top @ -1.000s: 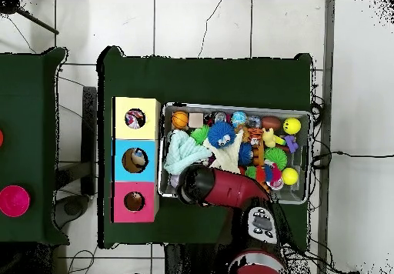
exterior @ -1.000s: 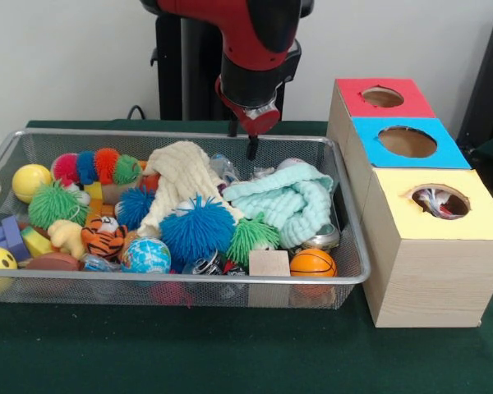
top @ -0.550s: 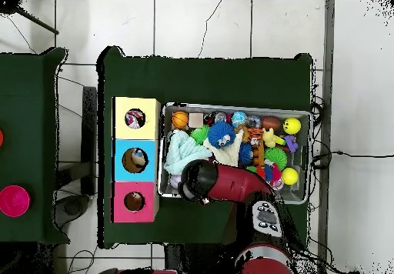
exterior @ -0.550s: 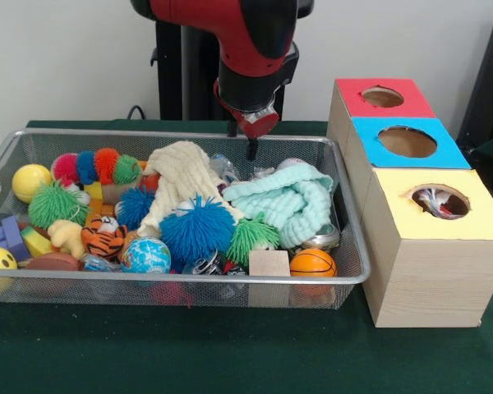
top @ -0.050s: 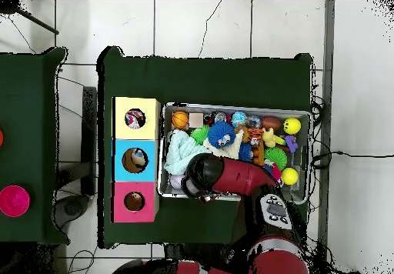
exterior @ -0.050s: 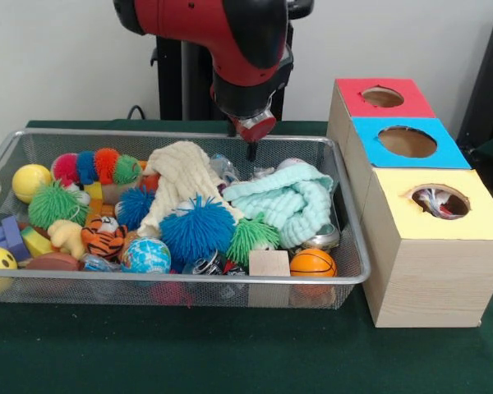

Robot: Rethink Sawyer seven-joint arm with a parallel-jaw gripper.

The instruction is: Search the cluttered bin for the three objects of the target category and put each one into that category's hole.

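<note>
Gripper (exterior @ -0.050s: 251, 152) (grip state unreadable) hangs above the bin (exterior @ -0.050s: 345, 246); overhead, the arm hides it.

Arm (exterior @ -0.050s: 230, 37) farther left over bin (exterior @ -0.050s: 16, 144)

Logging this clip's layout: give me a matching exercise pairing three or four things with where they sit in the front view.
Things:
1. mini basketball
2. yellow ball
3. wooden block
4. red-topped box

Places:
A. bin's far left
B. farthest of the three boxes
C. bin's near right corner
D. near rim, just left of the basketball

Pairs: 1-C, 2-A, 3-D, 4-B
</note>
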